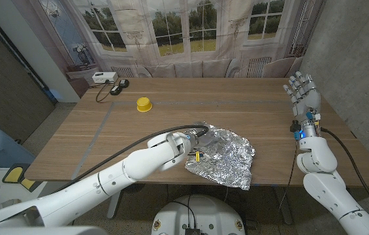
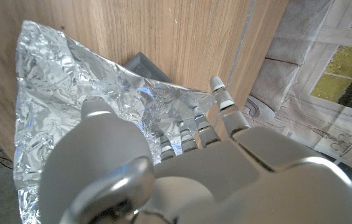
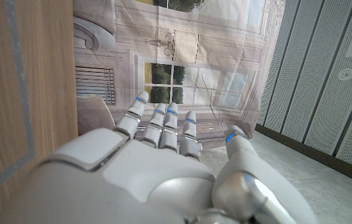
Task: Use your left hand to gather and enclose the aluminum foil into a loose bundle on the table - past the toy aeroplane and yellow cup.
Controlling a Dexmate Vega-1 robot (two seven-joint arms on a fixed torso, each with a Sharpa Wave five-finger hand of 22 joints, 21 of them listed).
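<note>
A crumpled sheet of aluminum foil (image 1: 226,158) lies near the table's front edge, one corner hanging over it. My left hand (image 1: 199,137) sits at the foil's left side. In the left wrist view its fingers (image 2: 195,127) are spread and reach over a raised fold of the foil (image 2: 51,93), with the thumb (image 2: 98,111) touching it and nothing gripped. A grey object (image 2: 142,63) peeks out from under the foil's far edge; I cannot tell what it is. The yellow cup (image 1: 144,104) stands further back to the left. My right hand (image 1: 304,91) is raised at the table's right edge, fingers apart and empty.
A white box (image 1: 102,77) and a black device (image 1: 119,83) with a cable sit at the table's far left corner. A curtain printed with windows (image 1: 191,32) hangs behind the table. The wooden table (image 1: 236,98) is bare between the foil and the far edge.
</note>
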